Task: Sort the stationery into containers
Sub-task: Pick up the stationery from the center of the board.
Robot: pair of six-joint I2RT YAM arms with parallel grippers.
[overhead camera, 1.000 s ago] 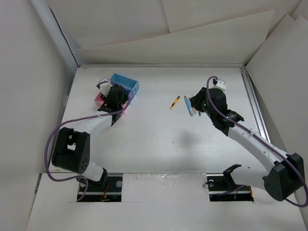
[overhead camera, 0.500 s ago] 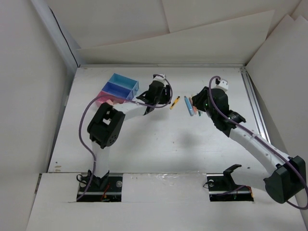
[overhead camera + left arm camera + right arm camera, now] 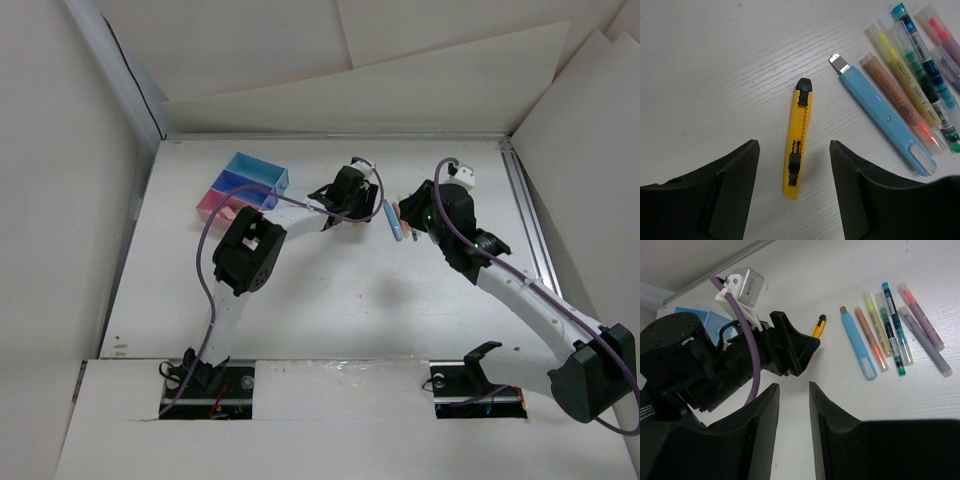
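A yellow utility knife (image 3: 797, 145) lies flat on the white table. My left gripper (image 3: 794, 146) hovers over its near end, open, with one finger on each side and neither touching it. To its right lie a light-blue cutter (image 3: 880, 117) and several pens and highlighters (image 3: 920, 75) in a row. My right gripper (image 3: 793, 386) is open and empty, low over bare table, facing the left gripper (image 3: 790, 347) and the knife (image 3: 816, 326). The containers (image 3: 240, 188), light blue, blue-violet and pink, stand at the back left.
The light-blue cutter (image 3: 391, 220) and the row of pens lie between the two wrists in the top view. The left arm's purple cable (image 3: 742, 335) loops close in front of the right gripper. A metal rail (image 3: 525, 210) runs along the table's right edge.
My left arm has swung right from the containers to over the yellow knife, and its jaws have opened wider. The right arm has hardly moved.
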